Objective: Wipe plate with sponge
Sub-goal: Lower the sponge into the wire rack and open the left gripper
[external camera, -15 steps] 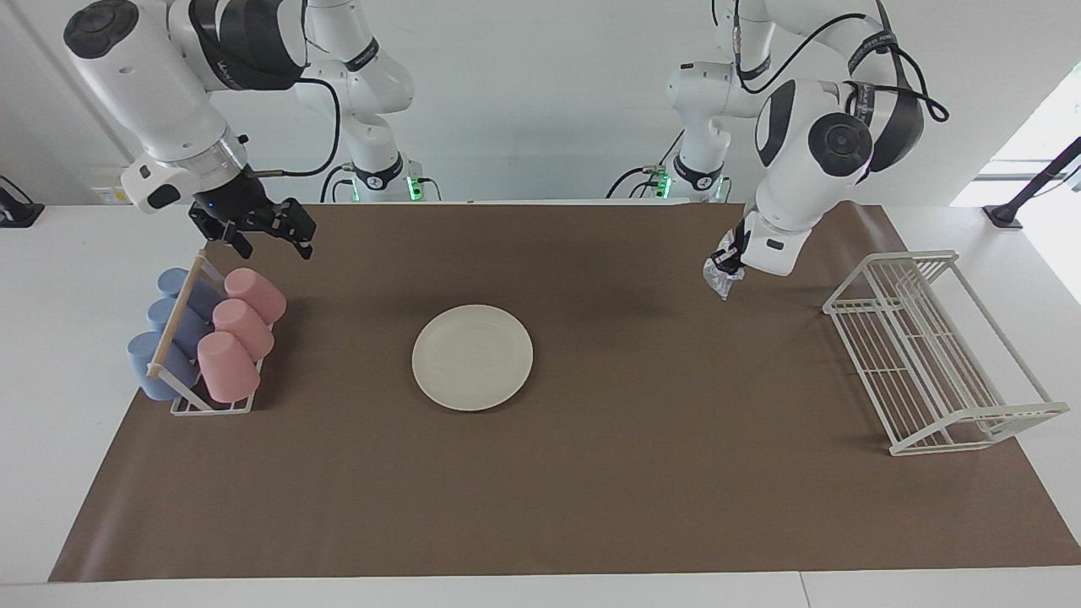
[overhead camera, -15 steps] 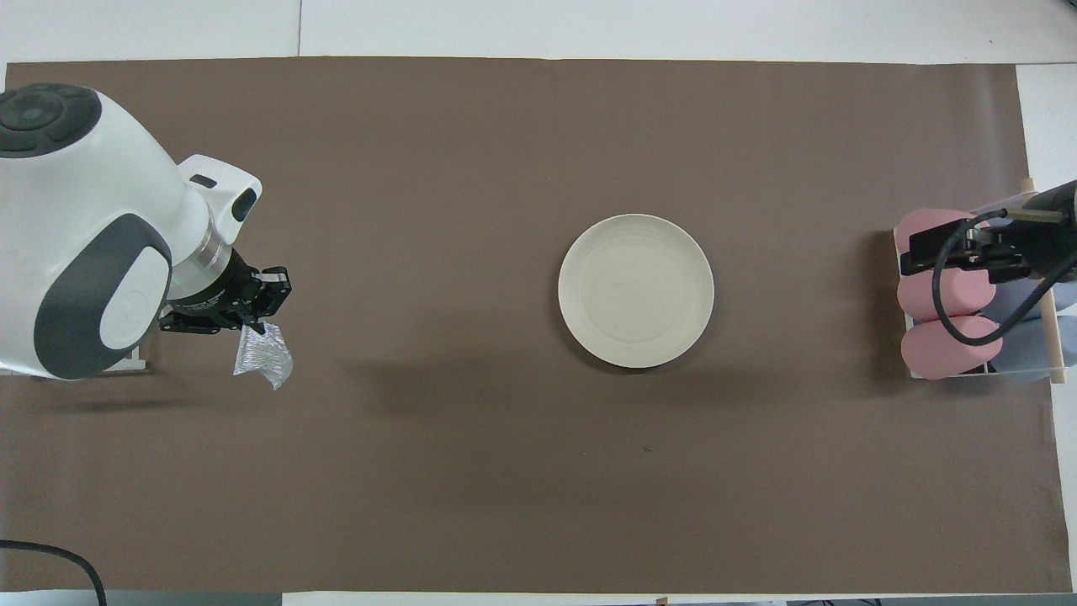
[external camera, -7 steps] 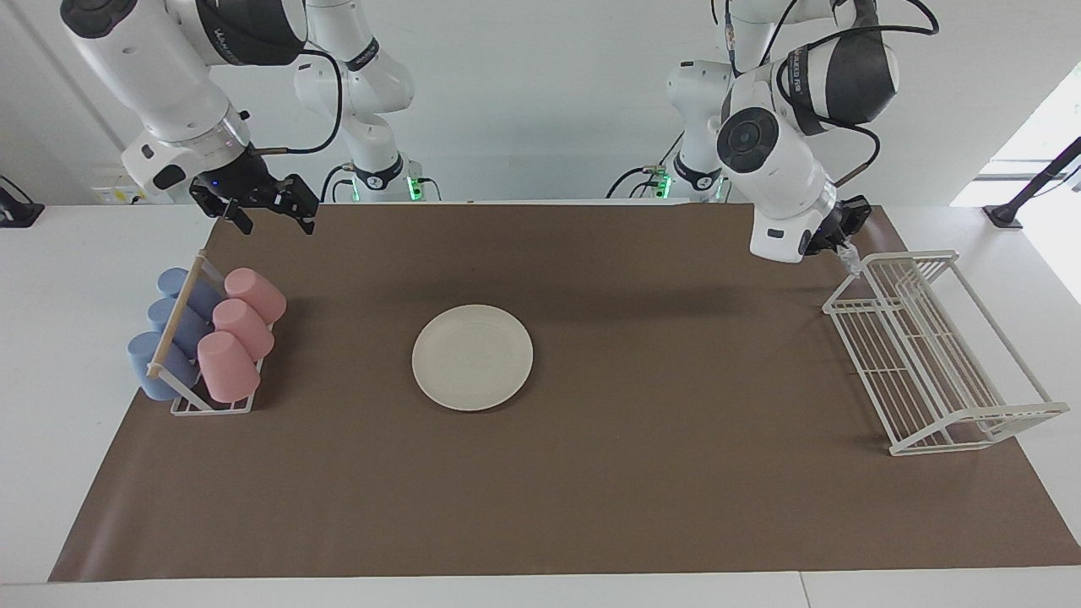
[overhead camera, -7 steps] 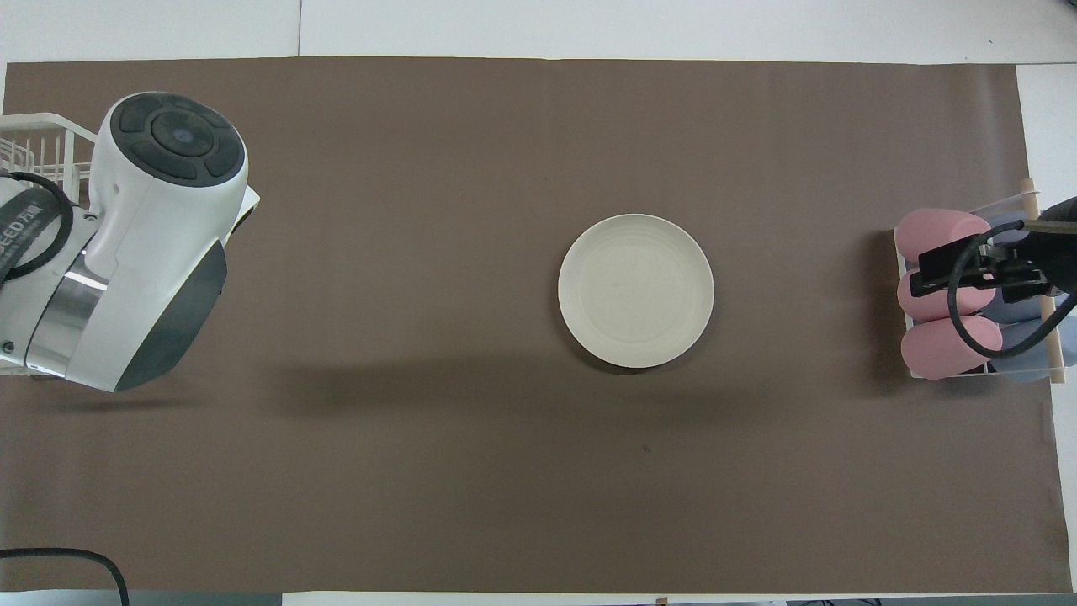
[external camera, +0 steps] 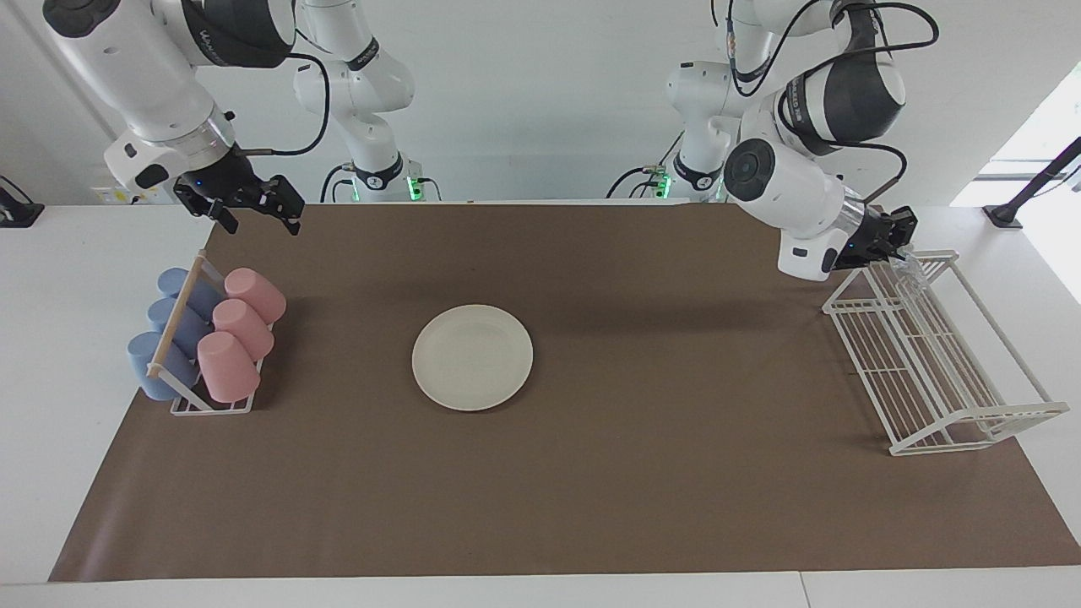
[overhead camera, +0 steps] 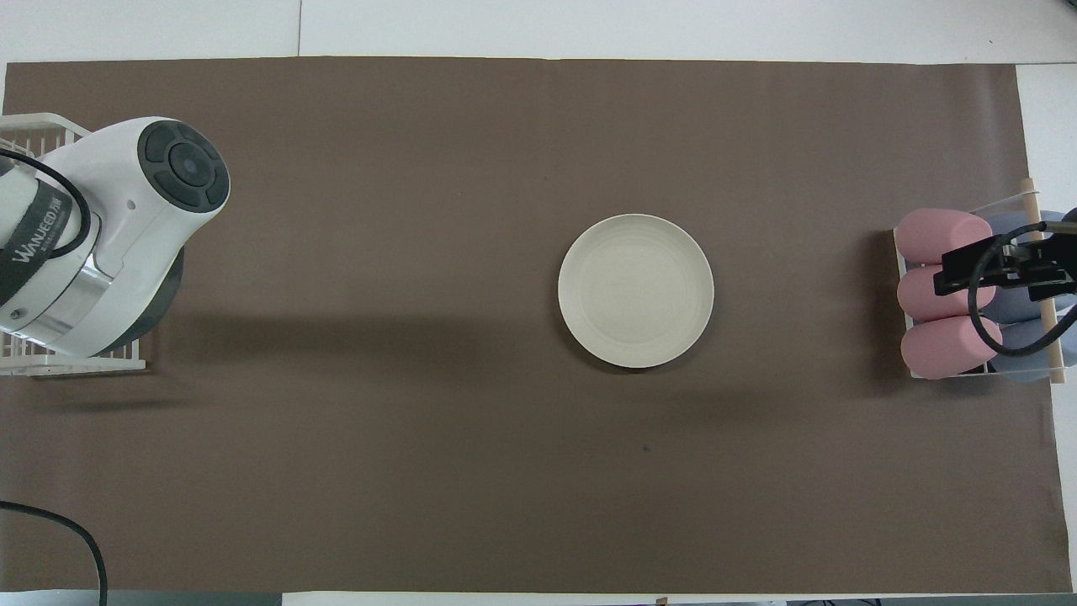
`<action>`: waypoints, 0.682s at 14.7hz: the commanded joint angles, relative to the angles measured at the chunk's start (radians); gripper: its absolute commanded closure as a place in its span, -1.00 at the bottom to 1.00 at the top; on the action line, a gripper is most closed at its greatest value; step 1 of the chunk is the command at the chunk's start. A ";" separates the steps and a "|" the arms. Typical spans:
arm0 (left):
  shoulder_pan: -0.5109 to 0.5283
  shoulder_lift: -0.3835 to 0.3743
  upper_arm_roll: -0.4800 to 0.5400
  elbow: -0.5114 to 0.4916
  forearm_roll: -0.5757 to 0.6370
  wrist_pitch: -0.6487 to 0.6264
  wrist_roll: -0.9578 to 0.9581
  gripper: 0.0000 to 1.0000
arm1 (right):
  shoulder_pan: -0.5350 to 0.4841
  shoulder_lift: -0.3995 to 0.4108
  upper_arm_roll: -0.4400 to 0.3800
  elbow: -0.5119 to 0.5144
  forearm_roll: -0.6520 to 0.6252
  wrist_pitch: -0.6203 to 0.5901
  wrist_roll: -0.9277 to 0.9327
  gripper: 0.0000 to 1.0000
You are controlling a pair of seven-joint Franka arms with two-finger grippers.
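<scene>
The cream-white plate (external camera: 472, 357) (overhead camera: 635, 290) lies flat in the middle of the brown mat with nothing on it. My left gripper (external camera: 902, 245) hangs over the robots' end of the white wire rack (external camera: 929, 355), well away from the plate. It is shut on the sponge (external camera: 909, 263), of which only a small silvery bit shows below the fingertips. In the overhead view that gripper and the sponge are out of the picture, past its left edge. My right gripper (external camera: 260, 221) (overhead camera: 980, 268) is open and holds nothing, up in the air over the cup holder.
A holder with pink cups (external camera: 236, 333) (overhead camera: 942, 295) and blue cups (external camera: 169, 333) stands at the right arm's end. The wire rack (overhead camera: 34, 126) stands at the left arm's end. A brown mat (external camera: 591, 490) covers the table.
My left arm swung with the sponge from over the mat out to the wire rack. My right gripper rose a little and drew back toward the robots.
</scene>
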 commanded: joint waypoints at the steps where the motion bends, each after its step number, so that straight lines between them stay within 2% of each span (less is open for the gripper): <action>1: 0.028 0.053 -0.003 -0.022 0.064 0.047 -0.050 1.00 | 0.000 -0.017 0.000 -0.016 -0.016 0.012 -0.025 -1.00; 6: 0.028 0.165 -0.001 0.003 0.083 0.043 -0.305 1.00 | 0.009 -0.014 0.001 -0.010 -0.017 0.011 -0.029 -1.00; 10: 0.027 0.172 -0.003 0.005 0.073 0.051 -0.331 1.00 | 0.011 -0.020 0.003 -0.013 -0.016 0.011 -0.029 -1.00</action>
